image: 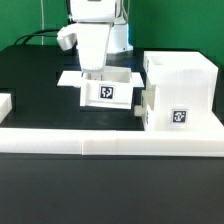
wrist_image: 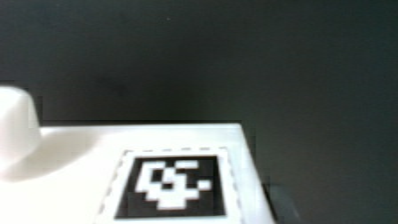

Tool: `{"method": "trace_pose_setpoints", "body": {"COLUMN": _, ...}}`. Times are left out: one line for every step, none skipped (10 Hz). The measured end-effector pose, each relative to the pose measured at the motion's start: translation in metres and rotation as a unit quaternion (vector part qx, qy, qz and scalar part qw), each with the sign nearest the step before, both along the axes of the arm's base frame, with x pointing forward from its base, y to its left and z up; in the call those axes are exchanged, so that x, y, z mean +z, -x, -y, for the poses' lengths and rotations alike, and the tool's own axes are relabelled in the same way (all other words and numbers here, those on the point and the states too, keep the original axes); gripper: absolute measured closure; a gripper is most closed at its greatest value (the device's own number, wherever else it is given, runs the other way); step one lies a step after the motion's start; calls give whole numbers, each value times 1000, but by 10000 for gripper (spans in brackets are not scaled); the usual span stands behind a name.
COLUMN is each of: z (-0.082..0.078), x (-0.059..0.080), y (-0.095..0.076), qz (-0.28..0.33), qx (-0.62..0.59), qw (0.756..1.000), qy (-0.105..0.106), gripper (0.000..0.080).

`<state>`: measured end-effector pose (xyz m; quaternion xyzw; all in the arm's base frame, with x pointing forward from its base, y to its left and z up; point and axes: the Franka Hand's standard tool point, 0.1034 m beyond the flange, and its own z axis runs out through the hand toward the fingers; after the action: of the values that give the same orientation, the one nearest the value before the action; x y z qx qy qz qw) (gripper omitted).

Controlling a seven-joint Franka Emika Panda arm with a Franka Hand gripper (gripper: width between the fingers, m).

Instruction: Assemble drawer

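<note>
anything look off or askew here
Only the tray's tilt stands out. The case stands upright on the exterior view's right, a tray is held tilted beside it in the gripper, and another part sits partly in the case's side opening. No damage shows; the fingers are hidden.

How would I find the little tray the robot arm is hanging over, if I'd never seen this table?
Find the tall white case at the exterior view's right of the black table. Just beside it, toward the exterior view's left, is a small open-top tray held in the gripper. It is lower than the case, and its tag faces the front.
</note>
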<state>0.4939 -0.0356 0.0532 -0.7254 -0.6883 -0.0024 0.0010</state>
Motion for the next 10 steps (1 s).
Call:
{"method": "trace_pose_setpoints", "body": {"z": -3, "x": 2, "y": -5, "qz": -1, "qx": -1, "qw": 1000, "qy": -1, "gripper": 757}}
{"method": "trace_pose_setpoints", "body": {"z": -6, "x": 4, "y": -9, "qz": -2, "qx": -7, "qw": 1000, "qy": -1, "gripper": 757}}
{"method": "trace_pose_setpoints", "body": {"z": -12, "x": 7, "y": -13, "qz": -6, "qx": -22, "qw": 1000, "qy": -2, "gripper": 757}}
{"method": "trace_pose_setpoints", "body": {"z": -18, "x": 8, "y": -15, "qz": -4, "qx": -36, "qw": 999, "qy": -3, "gripper": 757}}
{"method": "trace_pose_setpoints", "body": {"z": -18, "x": 8, "y": -15, "qz": -4, "qx": -35, "qw": 999, "qy": -3, "gripper": 757}}
{"method": "trace_pose_setpoints", "body": {"z": -17, "x": 8, "y": -15, "qz": -5, "qx": -36, "qw": 999, "qy": -3, "gripper": 757}}
{"method": "trace_pose_setpoints", "body": {"z": -17, "x": 7, "y": -15, "qz": -5, "qx": -36, "qw": 999, "qy": -3, "gripper": 757}}
{"method": "trace_pose_setpoints", "body": {"z": -18, "x": 7, "y": -15, "qz": -5, "qx": -35, "qw": 999, "qy": -3, "gripper": 757}}
{"method": "trace_pose_setpoints", "body": {"z": -21, "x": 8, "y": -16, "qz": -5, "qx": -32, "qw": 999, "qy": -4, "gripper": 757}}
{"method": "trace_pose_setpoints", "body": {"z": -22, "x": 10, "y": -17, "qz": -10, "qx": -31, "qw": 999, "qy": -3, "gripper": 757}}
